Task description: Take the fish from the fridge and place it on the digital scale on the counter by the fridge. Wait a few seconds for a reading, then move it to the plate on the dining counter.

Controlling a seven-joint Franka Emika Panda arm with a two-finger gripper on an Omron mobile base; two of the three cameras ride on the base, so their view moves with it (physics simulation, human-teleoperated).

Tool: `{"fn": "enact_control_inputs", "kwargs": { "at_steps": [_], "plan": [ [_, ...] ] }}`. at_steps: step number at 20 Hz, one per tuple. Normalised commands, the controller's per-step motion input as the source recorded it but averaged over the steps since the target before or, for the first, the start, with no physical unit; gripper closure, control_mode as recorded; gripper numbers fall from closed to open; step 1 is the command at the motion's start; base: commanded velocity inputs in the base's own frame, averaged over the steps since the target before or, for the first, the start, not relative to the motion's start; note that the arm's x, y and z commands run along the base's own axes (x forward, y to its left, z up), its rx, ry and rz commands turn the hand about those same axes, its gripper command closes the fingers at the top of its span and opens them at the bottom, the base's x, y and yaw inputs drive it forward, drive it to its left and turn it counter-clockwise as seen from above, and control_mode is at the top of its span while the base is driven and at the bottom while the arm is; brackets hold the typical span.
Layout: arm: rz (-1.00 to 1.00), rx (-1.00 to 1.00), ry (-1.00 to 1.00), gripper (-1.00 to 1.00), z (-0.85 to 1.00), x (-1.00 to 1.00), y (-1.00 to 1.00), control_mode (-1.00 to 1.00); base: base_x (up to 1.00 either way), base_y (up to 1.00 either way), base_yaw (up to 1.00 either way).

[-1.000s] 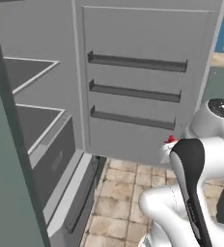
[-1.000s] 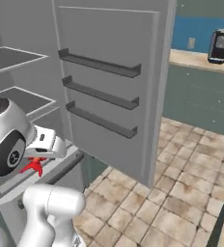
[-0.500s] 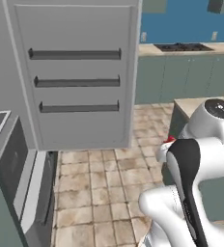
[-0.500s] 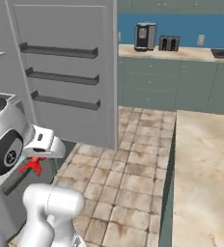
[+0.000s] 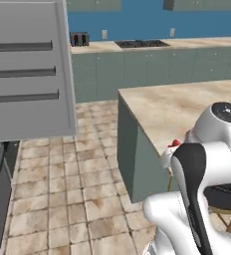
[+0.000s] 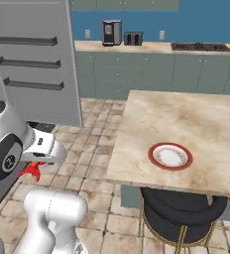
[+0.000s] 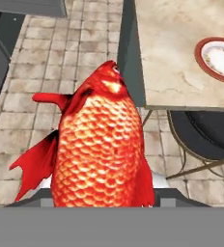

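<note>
The orange-red fish stands head-up in the middle of the hand view, and my gripper is shut on it. Its red tail pokes out under the hand in the right base view, and a red bit of the fish shows beside the wrist in the left base view. The white plate with the red-brown rim lies near the front edge of the dining counter, to the right of the gripper and apart from it. The plate also sits at the hand view's upper right. The fridge door hangs open at left. The digital scale is out of view.
A dark round stool with thin brass legs is tucked under the dining counter's front edge. A back counter carries a coffee machine and a toaster. Tiled floor lies open between the fridge and the dining counter.
The whole view has swung from the open fridge to the dining counter, so the base has turned. The fish stays in the shut gripper.
</note>
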Motion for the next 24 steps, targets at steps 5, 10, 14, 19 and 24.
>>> {"fn": "enact_control_inputs", "kwargs": {
  "at_steps": [5, 10, 14, 19, 24],
  "plan": [
    [0.0, 0.0, 0.0, 1.0, 0.0, 0.0, 0.0, 1.0, -0.11, -1.0, -0.24],
    [0.0, 0.0, 0.0, 1.0, 0.0, 0.0, 0.0, 1.0, -0.07, -0.97, -0.3],
    [0.0, 0.0, 0.0, 1.0, 0.0, 0.0, 0.0, 1.0, -0.24, -1.0, -0.27],
    [0.0, 0.0, 0.0, 1.0, 0.0, 0.0, 0.0, 1.0, -0.04, -1.0, -0.23],
    [0.0, 0.0, 0.0, 1.0, 0.0, 0.0, 0.0, 1.0, 0.16, -1.0, -0.08]
  ]
}}
